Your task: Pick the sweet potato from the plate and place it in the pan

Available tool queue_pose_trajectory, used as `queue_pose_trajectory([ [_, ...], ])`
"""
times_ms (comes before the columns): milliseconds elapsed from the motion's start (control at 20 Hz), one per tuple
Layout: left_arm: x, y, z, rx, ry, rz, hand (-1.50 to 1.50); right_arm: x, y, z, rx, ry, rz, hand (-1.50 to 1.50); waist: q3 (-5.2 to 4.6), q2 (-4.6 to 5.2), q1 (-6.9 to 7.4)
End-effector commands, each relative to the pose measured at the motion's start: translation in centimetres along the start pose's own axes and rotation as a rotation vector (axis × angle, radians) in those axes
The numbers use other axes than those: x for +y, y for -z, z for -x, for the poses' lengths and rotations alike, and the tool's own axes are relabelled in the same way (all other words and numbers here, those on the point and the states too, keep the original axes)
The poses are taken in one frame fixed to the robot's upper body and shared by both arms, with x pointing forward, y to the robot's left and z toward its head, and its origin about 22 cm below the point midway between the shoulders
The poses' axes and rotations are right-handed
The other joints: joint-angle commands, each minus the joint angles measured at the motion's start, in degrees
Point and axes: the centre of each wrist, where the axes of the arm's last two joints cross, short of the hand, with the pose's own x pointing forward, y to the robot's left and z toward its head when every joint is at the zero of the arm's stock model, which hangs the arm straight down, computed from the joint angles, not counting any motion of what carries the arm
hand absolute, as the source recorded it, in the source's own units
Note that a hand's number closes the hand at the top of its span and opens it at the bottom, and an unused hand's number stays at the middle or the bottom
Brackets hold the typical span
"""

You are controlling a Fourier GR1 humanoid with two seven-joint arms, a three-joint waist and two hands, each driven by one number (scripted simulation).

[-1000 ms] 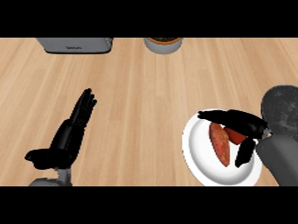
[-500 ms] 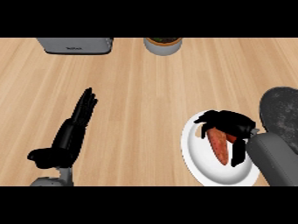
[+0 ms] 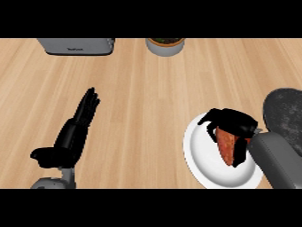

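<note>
The sweet potato (image 3: 229, 147) was a long, tapering piece, orange-red with a slightly darker, mottled skin. It lay lengthways on the plate (image 3: 202, 159), its narrower end pointing toward the lower edge of the view. Its upper end was hidden under the right hand (image 3: 234, 124).

That hand was black and glossy. It came in on a smooth grey forearm (image 3: 280, 164) from the lower right, and its fingers (image 3: 209, 119) were curled down over the top of the sweet potato, grasping it. Whether the vegetable had cleared the plate at all could not be told.

The plate was plain white, round and smooth, with a shallow raised rim. It sat near the lower right of the surface (image 3: 146, 102), which was pale wood with a fine straight grain running up the view.

Just beside the plate, on its right, lay the pan (image 3: 294, 116). It was a dark grey disc with a rough, speckled face, and part of it was cut off by the edge of the view.

The left hand (image 3: 71, 138) rested at the lower left, well apart from the plate. It was released, with its fingers straight and close together, pointing up the view.

Along the far edge stood a boxy grey appliance (image 3: 76, 45) with rounded corners. Near it was a round grey pot (image 3: 165, 47) holding something dark.
</note>
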Motion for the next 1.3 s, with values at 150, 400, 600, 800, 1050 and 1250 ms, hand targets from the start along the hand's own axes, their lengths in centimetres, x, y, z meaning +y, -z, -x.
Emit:
queue_pose_trajectory([
  [150, 0.6, -0.9, 0.4, 0.005, 0.004, -0.003, 0.0, -1.7, -1.0, 0.3, 0.023, 0.012, 0.238, 1.5, 0.66, 0.69, -0.21],
  [400, 1.4, -0.8, 0.4, 0.025, 0.026, -0.055, 0.0, 1.0, -1.4, -0.5, 0.464, 0.128, 0.45, 1.5, 0.43, -0.56, -3.87],
  [600, 1.3, -1.5, 1.0, 0.043, 0.009, -0.075, 0.0, -0.2, -1.0, -2.1, 0.708, 0.1, 0.674, 1.5, 0.24, -1.3, -5.36],
  [800, 1.6, -2.3, 1.3, 0.027, 0.018, -0.08, 0.0, -2.2, -0.6, -6.1, 0.771, 0.065, 0.887, 1.5, 0.29, -1.2, -4.93],
  [1050, 1.6, -1.1, 0.4, 0.014, 0.023, -0.072, 0.0, -3.8, -2.8, -11.7, 0.853, 0.163, 1.053, 1.5, 0.49, -0.26, -3.54],
  [1250, 0.0, -0.8, 0.3, 0.011, 0.012, -0.027, 0.0, -3.6, -6.1, -13.8, 0.943, 0.247, 1.165, 1.5, 0.62, 0.42, -1.72],
])
